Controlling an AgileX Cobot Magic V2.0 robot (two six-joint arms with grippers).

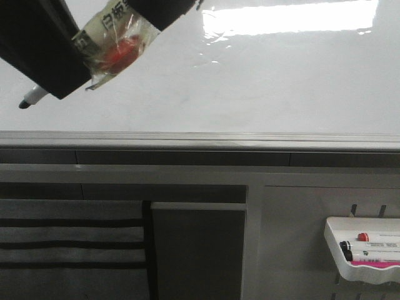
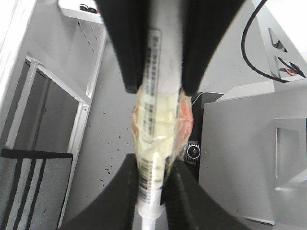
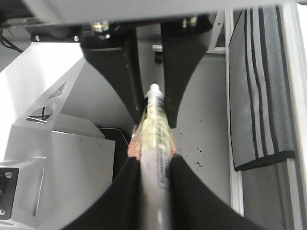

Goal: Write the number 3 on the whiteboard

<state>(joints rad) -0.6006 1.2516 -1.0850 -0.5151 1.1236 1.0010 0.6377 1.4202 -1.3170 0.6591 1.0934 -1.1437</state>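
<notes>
Both black grippers, left (image 2: 152,191) and right (image 3: 152,167), clamped one tape-wrapped marker (image 1: 112,47) near the glossy whiteboard's (image 1: 262,81) upper-left corner; no stroke visible, tip contact judged next.

Large glossy white whiteboard (image 1: 262,75) with silver-grey metal frame edge, standing upright, bright glare at upper side, surface unmarked, nothing resting on it

Grey speckled floor (image 2: 108,143), black-striped grey cloth (image 1: 69,247), white pegboard panel (image 1: 294,244), bright overhead glare
</notes>
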